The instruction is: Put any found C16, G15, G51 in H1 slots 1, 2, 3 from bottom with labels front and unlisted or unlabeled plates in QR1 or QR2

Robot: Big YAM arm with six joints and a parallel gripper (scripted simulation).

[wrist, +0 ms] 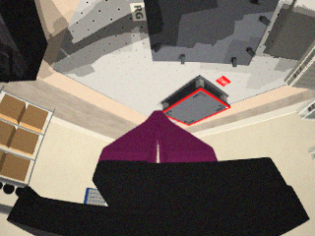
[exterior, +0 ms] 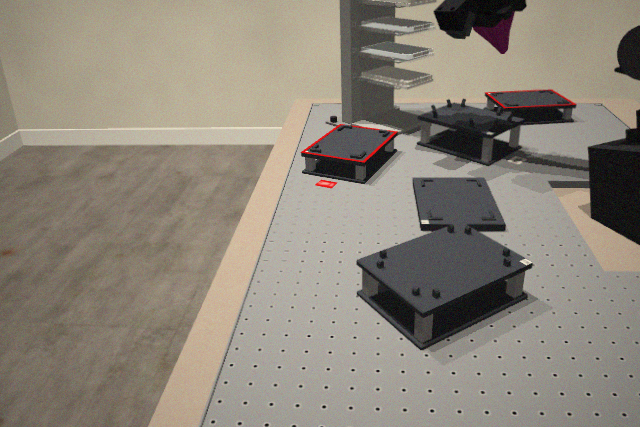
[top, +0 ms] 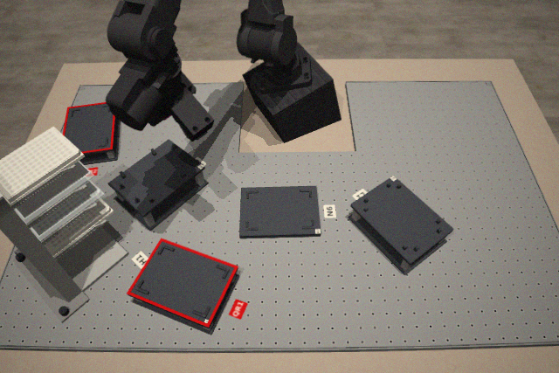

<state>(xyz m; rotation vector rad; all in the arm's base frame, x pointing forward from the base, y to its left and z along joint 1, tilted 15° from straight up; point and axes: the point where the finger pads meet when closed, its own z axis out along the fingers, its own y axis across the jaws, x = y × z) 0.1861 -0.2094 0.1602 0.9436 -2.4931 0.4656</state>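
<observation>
1. Purple fingers of my gripper [exterior: 497,37] are pressed together with nothing between them; it hangs high, level with the top of the plate hotel H1 [exterior: 353,45] and beside its open front.
2. H1 has a plate on all 4 shelves; the white plate [top: 37,163] sits topmost, in slot 4, which should end empty.
3. I cannot read any ID label from these views.
4. Both red-edged nests stand bare: QR1 [top: 180,281] just in front of H1, the other quarantine nest [top: 88,127] behind it.
5. I judge the audit barely begun. With fingers closed, my next move is likely to draw back from H1 toward my base.
</observation>
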